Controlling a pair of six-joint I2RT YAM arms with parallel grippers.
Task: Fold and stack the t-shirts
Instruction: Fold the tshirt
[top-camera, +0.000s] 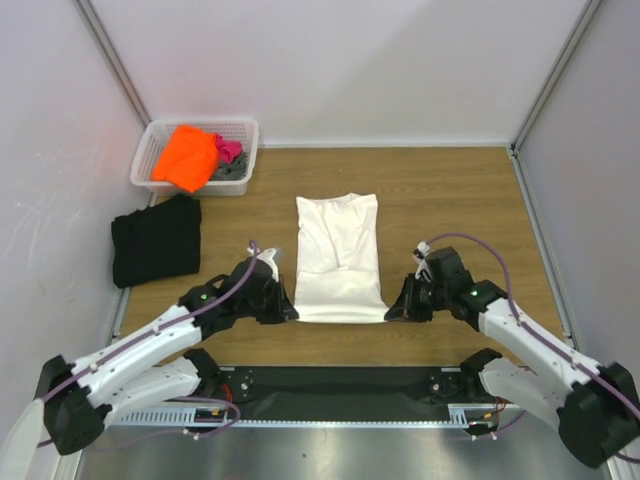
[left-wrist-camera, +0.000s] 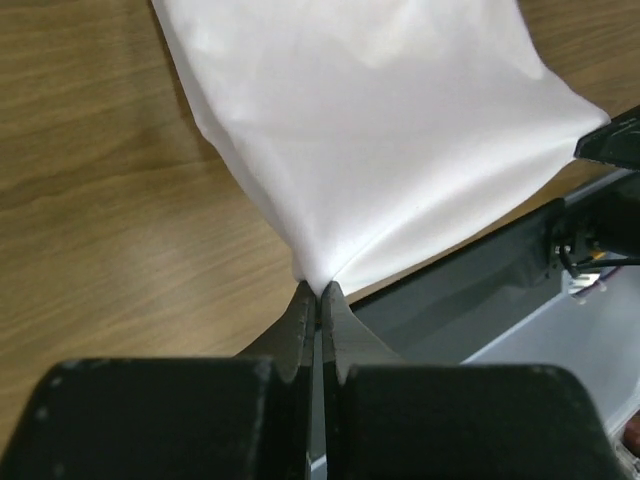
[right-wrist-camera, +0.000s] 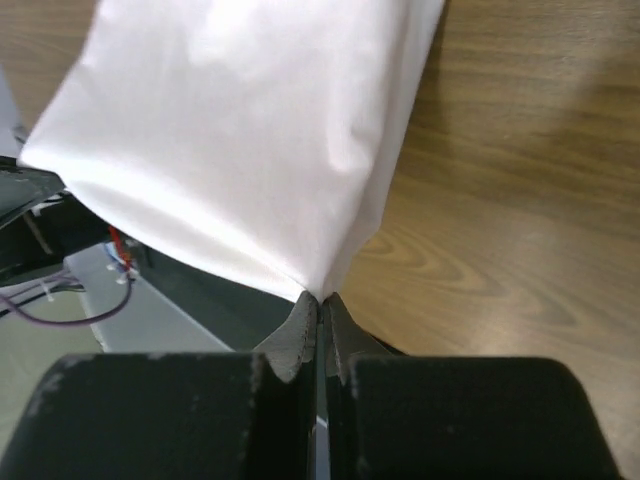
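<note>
Cloth in hand is the white t-shirt (top-camera: 338, 255), lying at the middle of the table (top-camera: 450, 200) as a long narrow panel with its sides folded in and no print showing. Its near hem is stretched taut between the two arms. The left gripper (left-wrist-camera: 320, 292) is clamped on the near left corner and the right gripper (right-wrist-camera: 320, 300) is clamped on the near right corner, each set of jaws pressed together with only a pinch of fabric between them.

The lengthwise folds look done. What seems left for this shirt is carrying the held hem away over the far half to shorten the panel, then moving it onto a pile.

Well to the left, near the wall, the black t-shirt (top-camera: 155, 240) lies as a neat folded rectangle, apart from the white one. It reads as finished and as the likely base of the stack.

At the far left corner the white lattice basket (top-camera: 146, 160) holds the orange tee (top-camera: 187, 155), the pink tee (top-camera: 229, 150) and the grey tee (top-camera: 232, 170), all crumpled and unfolded. By this count one shirt is done, one is midway and three wait, so the task is under halfway.
</note>
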